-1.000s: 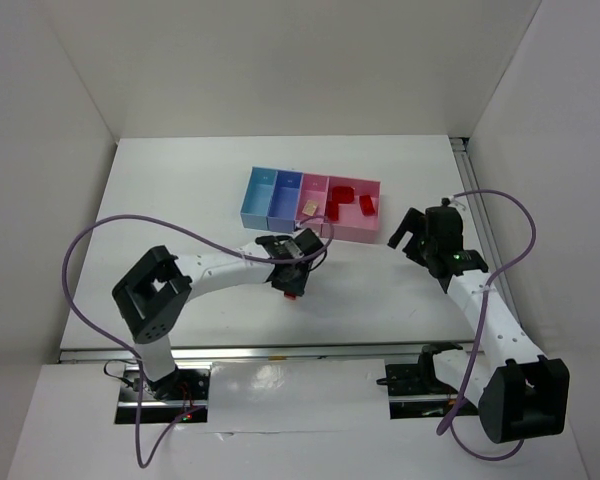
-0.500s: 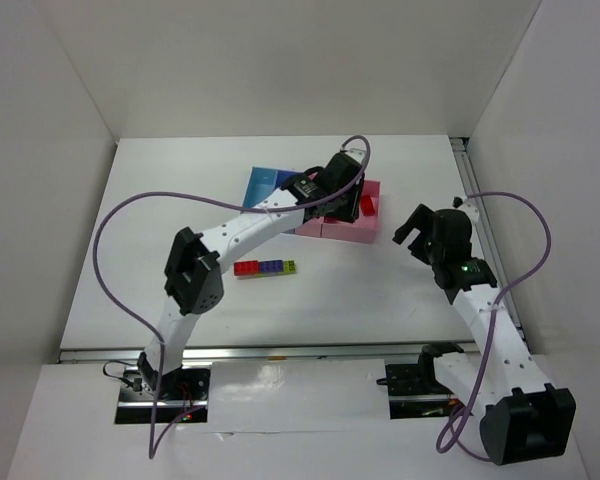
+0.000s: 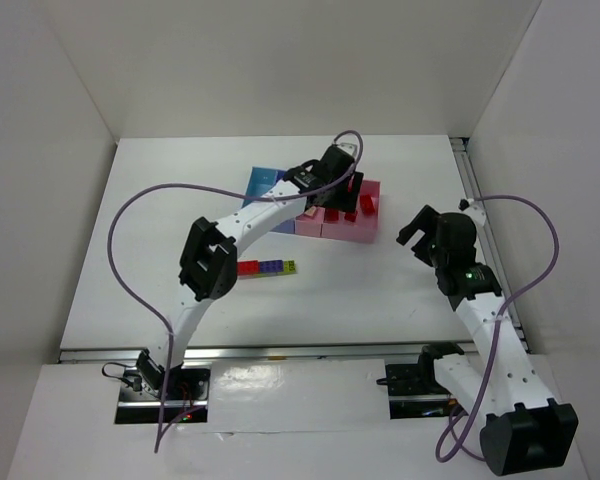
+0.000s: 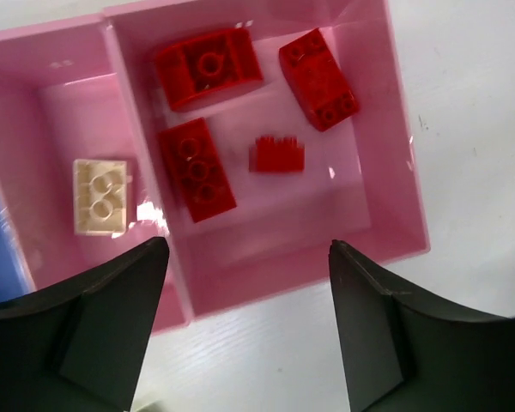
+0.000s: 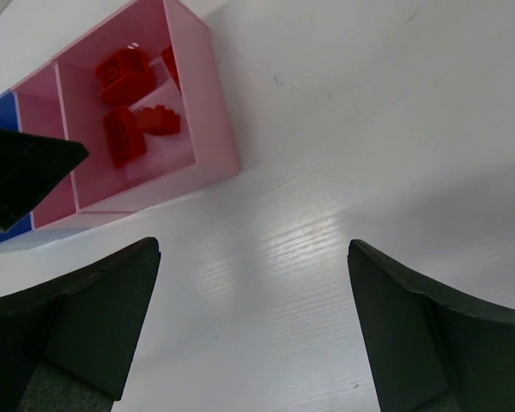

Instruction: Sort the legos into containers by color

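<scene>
Legos [image 4: 196,169] — four red ones — lie in the wider pink bin [image 4: 388,154].

We see a white worktop [image 3: 160,220] boxed in by plain white panels: a back wall [image 3: 300,60], a left wall [image 3: 30,200] and a right wall [image 3: 555,120]. A metal rail [image 3: 290,352] lines its near edge. The light is soft and even.

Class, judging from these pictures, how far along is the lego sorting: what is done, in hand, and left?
Done: four red legos lie in the wide pink bin, one whitish lego in the narrow pink bin. In hand: nothing; the left gripper hovers open over that wide bin, the right gripper open. Left: a red, purple-blue and yellow-green row on the table.
</scene>
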You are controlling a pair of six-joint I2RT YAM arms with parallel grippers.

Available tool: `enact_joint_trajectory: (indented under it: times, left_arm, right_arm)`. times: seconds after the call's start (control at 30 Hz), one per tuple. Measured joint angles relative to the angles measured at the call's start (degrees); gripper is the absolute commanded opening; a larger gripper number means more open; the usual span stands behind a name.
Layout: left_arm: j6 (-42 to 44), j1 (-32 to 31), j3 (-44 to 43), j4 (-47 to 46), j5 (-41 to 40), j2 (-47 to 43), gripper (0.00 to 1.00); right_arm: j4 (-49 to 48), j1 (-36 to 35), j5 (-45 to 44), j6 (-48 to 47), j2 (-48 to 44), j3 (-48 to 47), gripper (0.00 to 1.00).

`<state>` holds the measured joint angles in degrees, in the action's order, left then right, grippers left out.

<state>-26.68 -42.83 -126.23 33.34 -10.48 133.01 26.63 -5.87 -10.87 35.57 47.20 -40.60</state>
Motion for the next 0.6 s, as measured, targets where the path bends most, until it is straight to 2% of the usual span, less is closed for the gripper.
enact_joint_trajectory:
  times: [0.03,0.17,0.23,0.37,0.5,0.6]
  left_arm:
    - [0.0,0.15,1.73,-0.17,-0.13,-1.42,0.84]
    - [-0.04,-0.09,11.61,-1.27,-1.55,-10.4,0.73]
    - [-0.5,-0.22,18.58,-1.55,-3.28,-16.9,0.73]
    - [-0.92,0.11,35.47,-3.13,-5.53,-31.63,0.76]
    - [1.16,2.01,49.57,-3.93,-6.67,-40.96,0.83]
    - [4.13,2.69,55.23,-1.81,-6.91,-42.23,0.97]
  right_arm:
    - [-0.02,0.0,0.31,0.0,0.13,0.0,0.97]
    - [-0.28,0.0,2.62,-0.55,1.11,0.0,0.97]
    - [-0.72,0.0,4.59,-1.22,1.81,0.02,0.97]
    - [-3.13,-2.12,8.92,-2.45,3.26,0.07,0.97]
    - [-5.22,-8.87,9.68,-2.6,6.64,0.07,0.97]
    - [-5.68,-12.24,9.62,-2.38,8.46,0.17,0.97]
